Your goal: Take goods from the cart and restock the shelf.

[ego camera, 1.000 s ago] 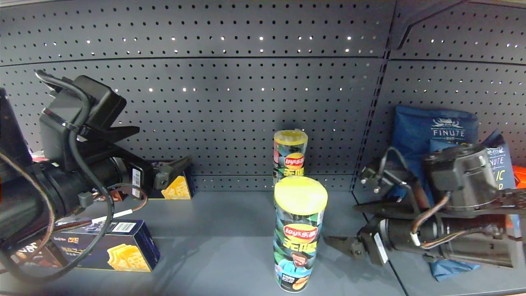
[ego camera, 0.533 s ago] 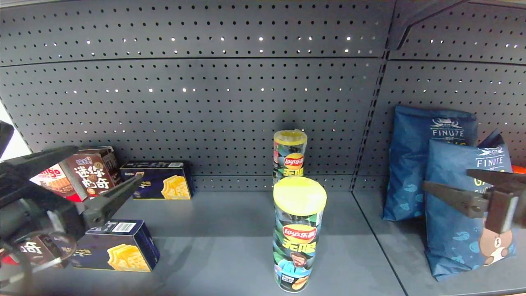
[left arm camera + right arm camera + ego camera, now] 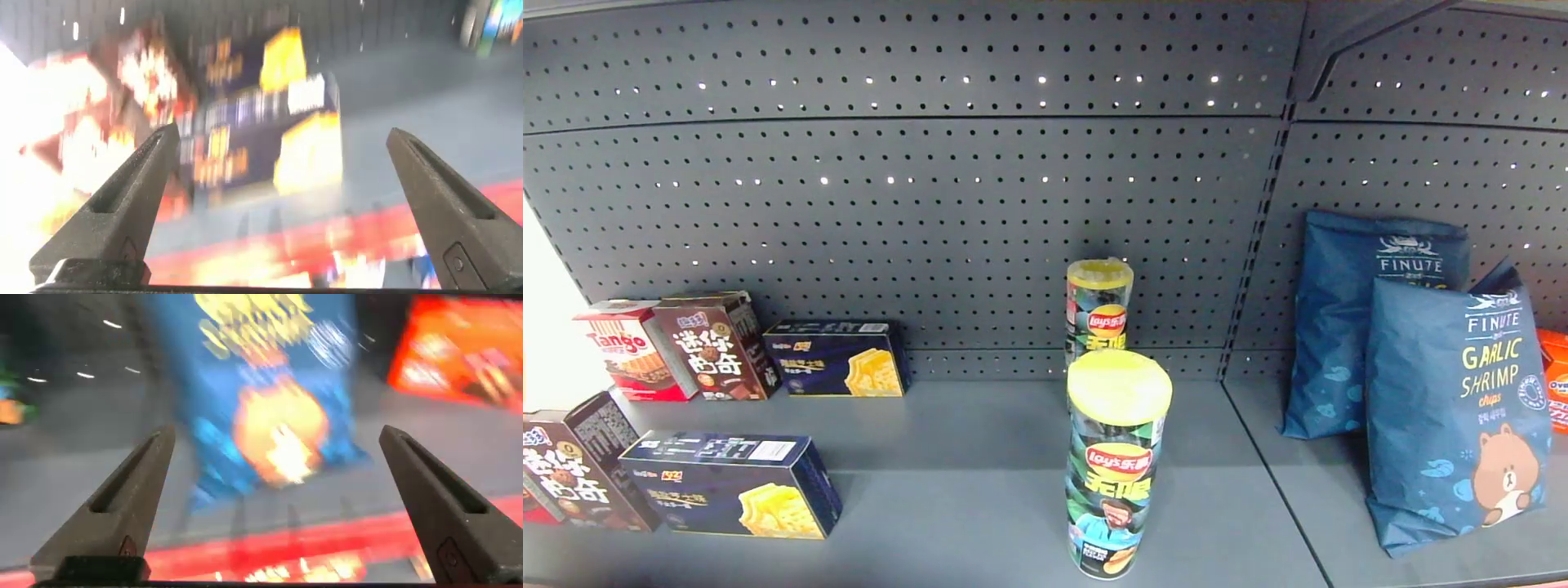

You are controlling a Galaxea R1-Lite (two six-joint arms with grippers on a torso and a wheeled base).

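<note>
The shelf carries 2 chip cans, both upright with the long axis vertical and the yellow lids on top. The front can stands near the shelf's front edge, about midway along it. The rear can stands straight behind it against the pegboard back wall.

The left pincer is spread wide and holds nothing. Ahead of it, apart from its fingers, lies a navy cracker box, blurred. On the shelf this front navy box lies flat near the front left corner with its long axis along the front edge. A second navy box lies at the back wall, beside a brown box and a red box. Another brown box sits at the left edge.

The right pincer is also spread and bare. It faces a blue bag and an orange pack, both blurred and apart from its fingers. On the shelf, 2 blue bags stand upright past the divider line, the front bag before the rear bag.

Bare shelf floor lies on both sides of the cans, wider toward the left boxes.
</note>
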